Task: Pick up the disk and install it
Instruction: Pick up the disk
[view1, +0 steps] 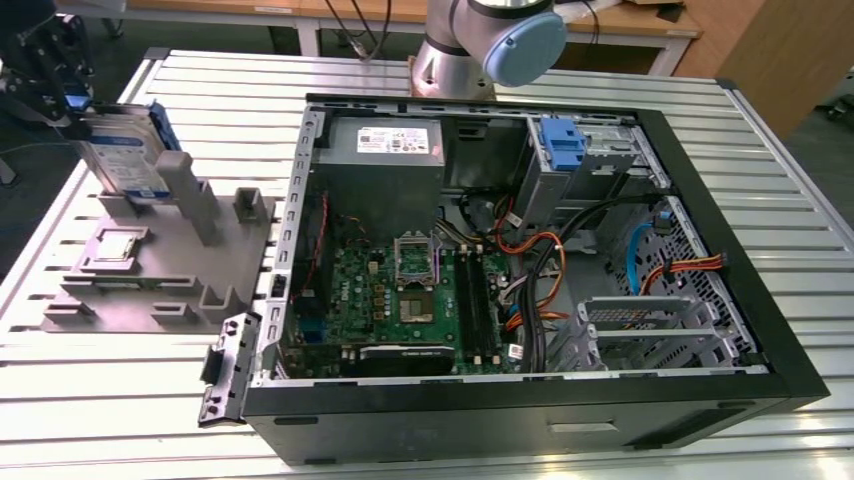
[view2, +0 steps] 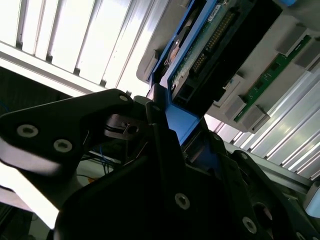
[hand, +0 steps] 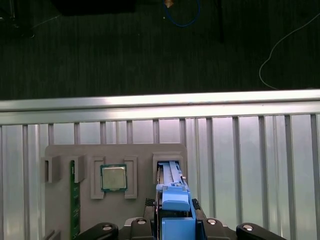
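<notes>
A robot arm's gripper (view1: 67, 100) reaches down over a grey holder (view1: 147, 275) on a slatted metal table (view1: 107, 420), at the exterior view's left. Its fingers are closing around the top edge of the disk (view1: 123, 160), not yet pinching the blue plastic rail. In the second wrist view the blue rail sits between the dark fingers (view2: 160, 145).

The disk stands upright on its narrow end with its lower end in a slot of the holder. This keeps the top rail exposed, where a grip from above can reach it. In the first wrist view the slot walls hug the disk (hand: 171, 172) on both sides, so the free way out looks to be straight up. A processor chip (hand: 113, 178) and a memory stick (hand: 73, 200) lie in neighbouring pockets, apart from the disk.

A tall grey post (view1: 187, 195) rises just beside the disk, towards the open computer case (view1: 507, 425). Above the holder the space is open. The case lies on its side with its interior facing up. A blue bracket (view1: 567, 145) sits in a bay at its far corner.
</notes>
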